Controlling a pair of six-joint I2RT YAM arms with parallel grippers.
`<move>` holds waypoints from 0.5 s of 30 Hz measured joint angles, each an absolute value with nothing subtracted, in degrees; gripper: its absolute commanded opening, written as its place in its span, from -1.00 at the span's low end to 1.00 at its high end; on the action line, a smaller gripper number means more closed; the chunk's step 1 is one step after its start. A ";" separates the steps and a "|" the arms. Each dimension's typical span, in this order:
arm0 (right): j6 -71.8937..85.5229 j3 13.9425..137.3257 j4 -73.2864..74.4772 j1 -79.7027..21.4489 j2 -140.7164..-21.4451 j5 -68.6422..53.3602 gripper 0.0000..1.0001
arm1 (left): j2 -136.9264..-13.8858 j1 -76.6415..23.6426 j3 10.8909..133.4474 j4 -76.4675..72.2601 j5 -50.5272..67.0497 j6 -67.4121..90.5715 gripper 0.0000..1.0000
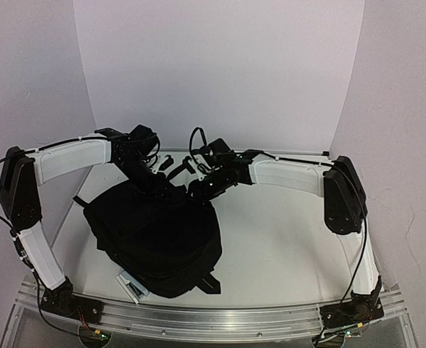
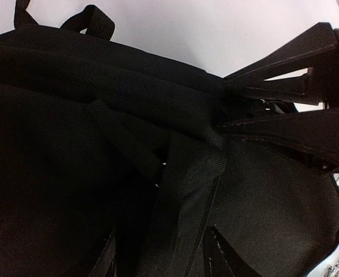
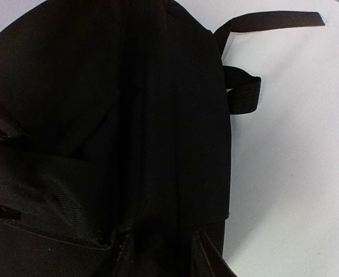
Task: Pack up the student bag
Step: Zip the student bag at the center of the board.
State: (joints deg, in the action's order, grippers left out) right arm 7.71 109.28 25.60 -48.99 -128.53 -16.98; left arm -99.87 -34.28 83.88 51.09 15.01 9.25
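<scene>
My left gripper (image 2: 222, 107) pinches a fold of the student bag (image 1: 154, 232) on the tabletop (image 1: 285, 239), my right gripper (image 1: 198, 190) I cannot tell, and the floppy cloth could slip out if I tug.

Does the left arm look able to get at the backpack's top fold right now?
Likely yes: the left pincer sits astride a fold of the student bag, with nothing in the way.
</scene>
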 measured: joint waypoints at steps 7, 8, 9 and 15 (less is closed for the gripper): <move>7.44 109.40 25.82 -48.99 -128.57 -16.27 -1.00 | -100.58 -34.28 83.90 51.21 11.33 8.96 0.27; 7.43 109.40 25.82 -49.00 -128.57 -16.12 -1.00 | -100.60 -34.28 83.90 51.24 10.76 8.99 0.29; 7.56 109.40 25.80 -49.03 -128.57 -15.94 -1.00 | -100.60 -34.28 83.90 51.22 10.46 8.91 0.30; 8.62 107.66 24.38 -49.09 -127.61 -14.29 -1.00 | -100.62 -34.28 83.90 50.93 10.32 8.58 0.12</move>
State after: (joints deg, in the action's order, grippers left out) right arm 8.62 107.66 24.38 -49.09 -127.61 -14.29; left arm -100.62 -34.28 83.90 50.93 10.32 8.58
